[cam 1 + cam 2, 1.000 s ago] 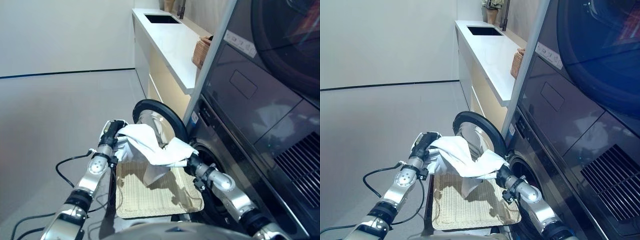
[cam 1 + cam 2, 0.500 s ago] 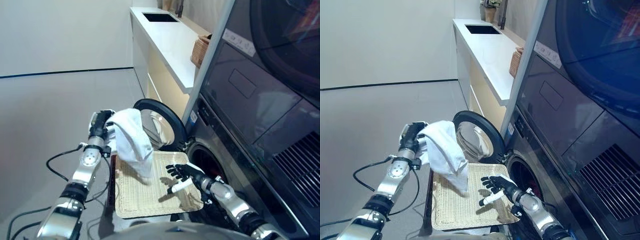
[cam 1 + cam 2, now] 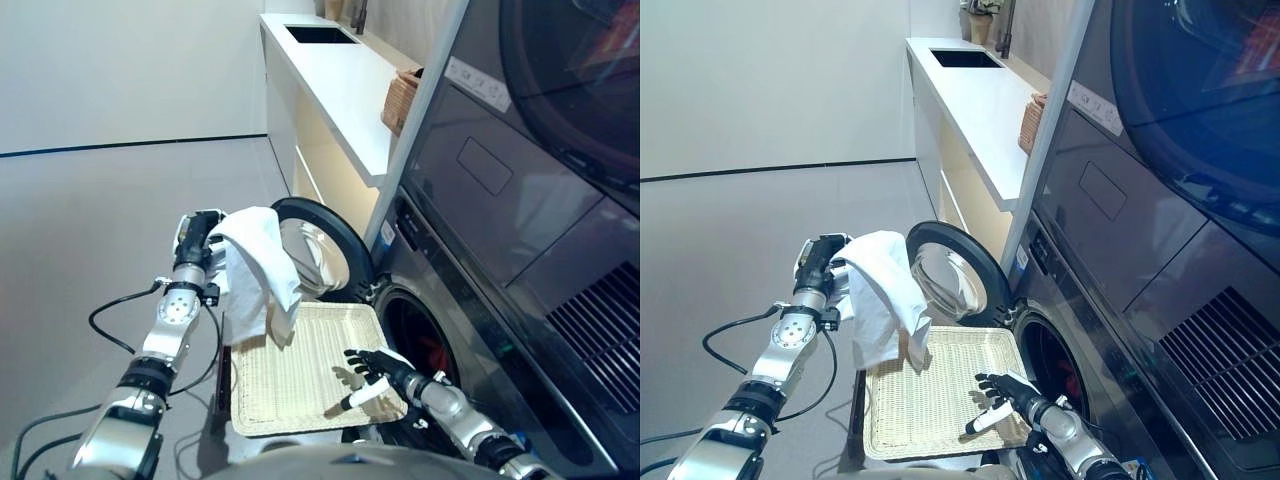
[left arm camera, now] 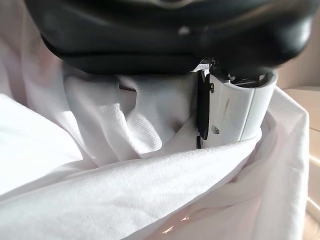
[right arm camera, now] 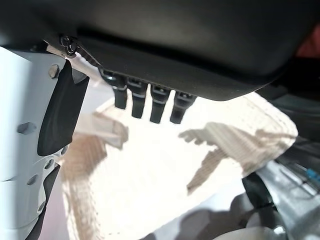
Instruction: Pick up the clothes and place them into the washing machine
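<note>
A white cloth (image 3: pixel 255 270) hangs from my left hand (image 3: pixel 192 240), which is shut on it and holds it up above the left edge of the wicker tray (image 3: pixel 300 385). In the left wrist view the white cloth (image 4: pixel 125 165) bunches round the thumb (image 4: pixel 235 112). My right hand (image 3: pixel 372 375) is open, fingers spread, low over the tray's near right corner and holding nothing; its wrist view shows straight fingers (image 5: pixel 150 102) above the tray (image 5: pixel 165 185). The washing machine's round door (image 3: pixel 320 245) stands open beside the dark drum opening (image 3: pixel 420 340).
The stacked dark appliances (image 3: pixel 520 200) fill the right side. A white counter (image 3: pixel 345 85) with a sink (image 3: pixel 320 35) and a wicker basket (image 3: pixel 402 100) runs along the back. Grey floor (image 3: pixel 90 220) lies to the left.
My right hand let go of the cloth, opened and dropped towards the tray's near right corner. The cloth now hangs from the left hand alone, which drew back to the left.
</note>
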Controlling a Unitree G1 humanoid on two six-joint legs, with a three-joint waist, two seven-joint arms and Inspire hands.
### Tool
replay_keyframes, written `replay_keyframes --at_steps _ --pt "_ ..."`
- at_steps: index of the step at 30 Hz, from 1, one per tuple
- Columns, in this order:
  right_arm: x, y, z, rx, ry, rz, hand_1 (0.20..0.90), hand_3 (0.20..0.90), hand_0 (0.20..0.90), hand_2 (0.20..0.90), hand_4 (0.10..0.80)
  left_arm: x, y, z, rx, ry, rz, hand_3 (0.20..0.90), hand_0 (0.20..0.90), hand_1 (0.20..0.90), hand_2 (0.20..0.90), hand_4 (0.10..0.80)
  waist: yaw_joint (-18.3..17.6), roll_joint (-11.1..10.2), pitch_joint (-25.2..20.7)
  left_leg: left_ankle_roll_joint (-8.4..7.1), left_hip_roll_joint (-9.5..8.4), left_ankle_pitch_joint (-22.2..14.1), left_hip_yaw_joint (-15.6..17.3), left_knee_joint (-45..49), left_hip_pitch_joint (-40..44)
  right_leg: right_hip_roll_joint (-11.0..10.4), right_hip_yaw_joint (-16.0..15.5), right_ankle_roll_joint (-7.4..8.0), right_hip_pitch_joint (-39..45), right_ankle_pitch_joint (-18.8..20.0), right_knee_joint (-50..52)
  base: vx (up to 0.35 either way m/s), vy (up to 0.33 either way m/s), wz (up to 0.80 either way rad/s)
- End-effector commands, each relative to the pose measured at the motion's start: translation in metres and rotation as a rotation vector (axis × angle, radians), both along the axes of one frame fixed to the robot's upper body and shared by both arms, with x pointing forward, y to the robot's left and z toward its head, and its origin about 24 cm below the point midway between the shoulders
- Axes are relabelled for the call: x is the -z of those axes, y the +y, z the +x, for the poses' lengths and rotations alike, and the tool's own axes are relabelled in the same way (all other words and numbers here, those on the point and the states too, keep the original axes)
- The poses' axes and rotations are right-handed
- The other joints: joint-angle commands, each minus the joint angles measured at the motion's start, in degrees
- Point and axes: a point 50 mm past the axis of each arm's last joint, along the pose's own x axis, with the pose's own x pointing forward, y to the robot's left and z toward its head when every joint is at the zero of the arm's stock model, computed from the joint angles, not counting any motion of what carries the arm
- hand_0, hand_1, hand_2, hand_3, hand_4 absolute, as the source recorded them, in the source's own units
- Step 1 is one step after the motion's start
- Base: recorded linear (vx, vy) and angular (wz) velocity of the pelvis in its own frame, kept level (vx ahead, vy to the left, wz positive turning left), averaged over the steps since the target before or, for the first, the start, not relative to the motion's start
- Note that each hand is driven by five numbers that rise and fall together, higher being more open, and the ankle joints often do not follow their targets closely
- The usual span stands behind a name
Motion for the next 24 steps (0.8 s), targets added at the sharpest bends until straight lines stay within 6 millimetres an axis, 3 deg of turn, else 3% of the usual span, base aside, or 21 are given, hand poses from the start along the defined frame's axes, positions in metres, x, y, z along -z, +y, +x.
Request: replay_keyframes --at_steps 1,10,19,24 --pt "-0.033 -0.005 0.046 0.140 -0.218 0.112 0.900 0.900 0.900 0.900 0.800 -0.088 -0.010 0.036 0.082 -0.361 -0.032 0.200 0.200 0.200 0.200 0.300 0.59 1.21 -3.21 -3.56 2.19 0.39 -3.84 -0.39 -1.78 -5.39 -0.72 5.68 3.79 -2.49 1.49 0.000 0.000 0.00" --pt "-0.059 -0.006 0.057 0.334 -0.320 0.416 0.900 0.900 0.900 0.900 0.800 -0.043 -0.020 0.013 0.219 -0.216 -0.171 0.200 0.200 0.200 0.200 0.300 0.59 1.27 -3.44 -3.47 2.23 0.24 -3.34 -0.39 -1.52 -5.36 -0.33 5.63 3.68 -2.33 1.20 0.000 0.000 0.00" --pt "-0.063 -0.012 0.066 0.465 -0.333 0.535 0.900 0.900 0.900 0.900 0.800 0.002 -0.044 -0.011 0.352 -0.050 -0.411 0.200 0.200 0.200 0.200 0.300 0.85 1.16 -3.34 -3.41 2.30 0.22 -2.93 -0.39 -1.45 -5.27 -0.01 5.49 3.49 -2.22 1.18 0.000 0.000 0.00" --pt "-0.065 -0.010 0.070 0.461 -0.331 0.557 0.900 0.900 0.900 0.900 0.800 0.013 -0.054 -0.016 0.381 -0.007 -0.521 0.200 0.200 0.200 0.200 0.300 0.99 1.07 -3.31 -3.32 2.33 0.22 -2.88 -0.39 -1.51 -5.22 0.04 5.46 3.34 -2.16 1.25 0.000 0.000 0.00"
